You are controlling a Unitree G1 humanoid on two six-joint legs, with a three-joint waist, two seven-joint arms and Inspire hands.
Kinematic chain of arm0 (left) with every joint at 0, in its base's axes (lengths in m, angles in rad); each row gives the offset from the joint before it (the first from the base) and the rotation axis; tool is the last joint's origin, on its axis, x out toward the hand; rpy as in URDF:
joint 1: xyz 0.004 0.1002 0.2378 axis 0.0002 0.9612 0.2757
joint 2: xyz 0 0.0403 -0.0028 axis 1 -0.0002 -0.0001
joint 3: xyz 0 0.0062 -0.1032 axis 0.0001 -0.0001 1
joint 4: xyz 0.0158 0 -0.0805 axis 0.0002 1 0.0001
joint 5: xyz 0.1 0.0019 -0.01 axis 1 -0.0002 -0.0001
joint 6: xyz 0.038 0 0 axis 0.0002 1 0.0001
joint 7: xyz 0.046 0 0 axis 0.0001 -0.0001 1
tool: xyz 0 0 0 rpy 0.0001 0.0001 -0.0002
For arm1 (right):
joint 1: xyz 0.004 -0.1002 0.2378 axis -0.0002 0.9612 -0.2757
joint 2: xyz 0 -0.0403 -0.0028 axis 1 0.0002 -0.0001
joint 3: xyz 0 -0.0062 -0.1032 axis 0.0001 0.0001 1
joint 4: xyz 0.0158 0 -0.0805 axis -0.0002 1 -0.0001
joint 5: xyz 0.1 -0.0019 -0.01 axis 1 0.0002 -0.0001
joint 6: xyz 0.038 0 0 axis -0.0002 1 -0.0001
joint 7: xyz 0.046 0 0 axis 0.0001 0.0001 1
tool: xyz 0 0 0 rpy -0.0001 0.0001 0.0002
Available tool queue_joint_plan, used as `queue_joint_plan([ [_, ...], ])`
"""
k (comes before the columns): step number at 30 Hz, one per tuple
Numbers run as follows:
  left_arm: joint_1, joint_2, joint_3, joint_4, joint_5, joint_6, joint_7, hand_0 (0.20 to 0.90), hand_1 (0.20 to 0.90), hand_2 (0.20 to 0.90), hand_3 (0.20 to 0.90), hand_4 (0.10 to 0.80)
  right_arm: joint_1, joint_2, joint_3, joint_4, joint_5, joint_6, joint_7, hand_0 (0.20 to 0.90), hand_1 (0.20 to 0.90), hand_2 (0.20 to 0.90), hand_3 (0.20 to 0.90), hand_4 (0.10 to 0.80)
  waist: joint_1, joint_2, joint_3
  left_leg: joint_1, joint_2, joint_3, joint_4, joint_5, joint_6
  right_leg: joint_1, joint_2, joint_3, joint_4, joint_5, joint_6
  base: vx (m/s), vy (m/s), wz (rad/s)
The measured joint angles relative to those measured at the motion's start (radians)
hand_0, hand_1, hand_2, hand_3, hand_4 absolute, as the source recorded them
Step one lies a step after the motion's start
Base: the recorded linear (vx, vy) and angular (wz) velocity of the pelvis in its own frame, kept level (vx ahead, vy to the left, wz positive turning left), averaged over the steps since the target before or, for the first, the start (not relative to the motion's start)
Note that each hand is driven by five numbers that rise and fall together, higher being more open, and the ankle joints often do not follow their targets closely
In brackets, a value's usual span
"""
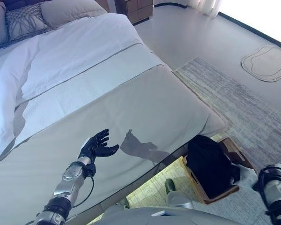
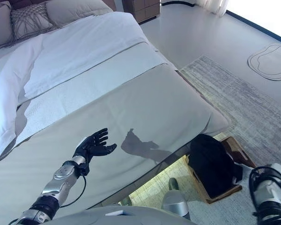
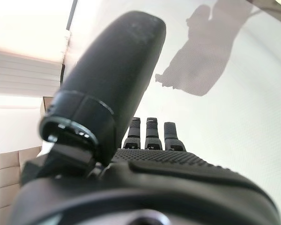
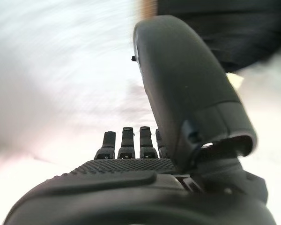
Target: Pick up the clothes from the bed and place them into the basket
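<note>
the left hand (image 1: 97, 146) hangs above the grey cover of the bed (image 1: 145, 101), near its foot edge, with the fingers straight and spread and the thumb standing out; it has hold of nothing, and its own wrist view shows only bare bedding beyond the fingertips. the right hand (image 4: 131, 154) does not show in the head views, where only its wrist comes in at the lower right corner above the rug (image 1: 239, 101); its wrist view shows the fingers in a straight, relaxed row with the thumb raised beside them, nothing between them, and a pale surface past them. the clothes (image 1: 208, 164), a dark bundle, lie in the basket (image 1: 234, 149), a brown wooden box standing on the rug just beside the foot corner of the bed; the bundle rises above the basket's rim and covers most of it. the grey cover around the left hand is smooth. further up the bed lies a white duvet (image 1: 70, 51), folded back, with pillows (image 1: 68, 10) at the head. a brown nightstand (image 1: 136, 9) stands by the head of the bed, and a pale mat (image 1: 267, 62) lies on the floor well apart from the rug.
</note>
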Motion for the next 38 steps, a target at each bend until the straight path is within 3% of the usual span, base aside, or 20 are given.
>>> queue_joint_plan([
  [3, 0.0, 0.007, 0.0, -0.012, 0.0, 0.018, -0.003, 0.9, 0.9, 0.9, 0.9, 0.8, -0.019, -0.041, -0.001, 0.002, -0.004, -0.001, 0.014, 0.9, 0.9, 0.9, 0.9, 0.8, -0.001, -0.01, -0.002, 0.0, 0.0, -0.007, 0.0, 0.0, 0.0, 0.002, 0.001, -0.004, 0.0, -0.002, 0.002, 0.022, -0.009, 0.05],
  [7, 0.003, 0.006, 0.0, -0.027, 0.0, 0.038, -0.007, 0.9, 0.9, 0.9, 0.9, 0.8, -0.002, -0.038, -0.054, -0.137, 0.146, -0.057, -0.026, 0.9, 0.9, 0.9, 0.9, 0.8, -0.007, -0.015, -0.004, 0.002, 0.0, -0.006, 0.0, 0.001, 0.001, 0.001, 0.002, 0.0, 0.0, -0.002, 0.002, 0.007, 0.004, -0.01],
  [11, 0.008, -0.011, 0.024, -0.037, 0.0, 0.038, -0.006, 0.9, 0.9, 0.9, 0.9, 0.8, 0.053, 0.053, -0.143, -0.352, 0.285, -0.163, -0.127, 0.9, 0.9, 0.9, 0.9, 0.8, -0.008, -0.015, -0.005, 0.006, -0.001, 0.0, 0.0, 0.001, 0.001, 0.002, 0.006, 0.008, 0.0, -0.001, 0.002, 0.01, 0.017, -0.05],
  [14, 0.014, -0.04, 0.04, -0.038, 0.0, 0.037, -0.003, 0.9, 0.9, 0.9, 0.9, 0.8, 0.073, 0.132, -0.136, -0.469, 0.319, -0.223, -0.165, 0.9, 0.9, 0.9, 0.9, 0.8, -0.009, -0.015, -0.007, 0.01, 0.0, 0.003, 0.0, 0.002, 0.001, 0.004, 0.008, 0.01, 0.0, -0.001, 0.002, 0.003, 0.015, -0.03],
  [18, 0.032, -0.08, 0.04, -0.038, 0.039, 0.033, 0.01, 0.9, 0.9, 0.9, 0.9, 0.8, 0.09, 0.241, -0.061, -0.606, 0.35, -0.318, -0.202, 0.9, 0.9, 0.9, 0.9, 0.8, -0.006, -0.015, -0.009, 0.011, 0.0, 0.001, 0.0, 0.002, 0.0, 0.008, 0.008, 0.008, 0.0, -0.001, 0.002, -0.001, 0.006, 0.01],
  [24, 0.071, -0.106, 0.042, -0.038, 0.068, 0.002, 0.018, 0.9, 0.9, 0.9, 0.9, 0.8, 0.094, 0.305, 0.083, -0.641, 0.374, -0.423, -0.22, 0.9, 0.9, 0.9, 0.9, 0.8, 0.025, -0.01, -0.024, 0.006, 0.0, -0.033, 0.0, 0.005, 0.0, 0.022, 0.005, -0.027, 0.0, -0.003, 0.004, 0.029, 0.008, 0.17],
  [38, 0.175, -0.108, 0.07, -0.038, 0.075, -0.007, -0.006, 0.9, 0.9, 0.9, 0.9, 0.8, 0.119, 0.325, 0.139, -0.641, 0.383, -0.506, -0.209, 0.9, 0.9, 0.9, 0.9, 0.8, 0.117, 0.0, -0.05, -0.023, -0.007, -0.129, -0.004, 0.022, 0.006, 0.054, -0.01, -0.118, -0.001, -0.011, 0.006, 0.031, -0.002, 0.2],
])
